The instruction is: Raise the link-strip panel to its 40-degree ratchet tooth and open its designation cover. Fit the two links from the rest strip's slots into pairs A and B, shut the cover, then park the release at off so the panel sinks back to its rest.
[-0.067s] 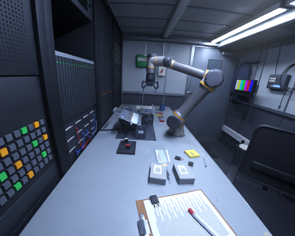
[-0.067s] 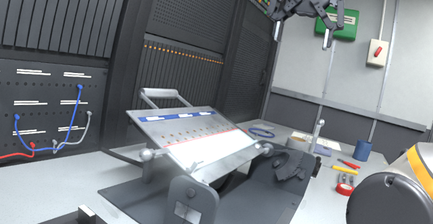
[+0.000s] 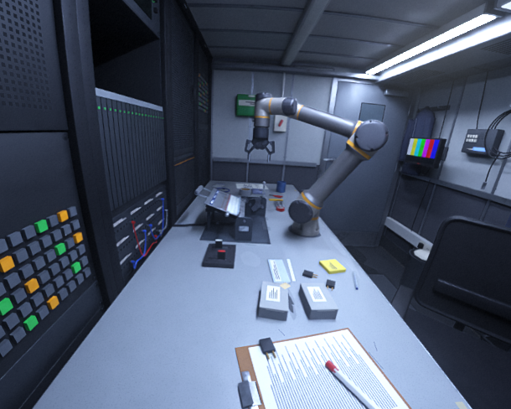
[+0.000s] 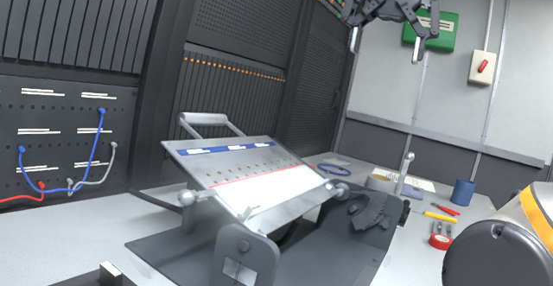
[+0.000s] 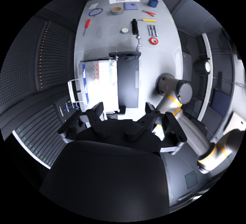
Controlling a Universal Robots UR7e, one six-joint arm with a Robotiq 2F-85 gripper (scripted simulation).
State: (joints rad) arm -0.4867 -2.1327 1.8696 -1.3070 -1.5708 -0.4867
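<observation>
At the far end of the bench, on a dark base plate, the link-strip panel (image 4: 242, 169) lies tilted on its pivots, with a blue label band across its upper part, a row of orange dots and a bright cover (image 4: 268, 189) over its lower part. A bar handle (image 4: 203, 119) sticks out at its top edge. A toothed ratchet sector (image 4: 371, 214) sits at its right pivot, and a ball-topped release lever (image 4: 406, 169) stands behind that. My gripper (image 4: 384, 39) hangs high above the panel, open and empty. Nearer along the bench a small dark block (image 3: 220, 254) carries a red piece.
Behind the panel lie a blue cup (image 4: 462, 191), tape rolls, a blue cable ring and hand tools. Equipment racks line the left side. The arm's base (image 3: 304, 215) stands right of the panel. Boxes (image 3: 273, 299), a yellow pad and a clipboard (image 3: 317, 374) lie nearer.
</observation>
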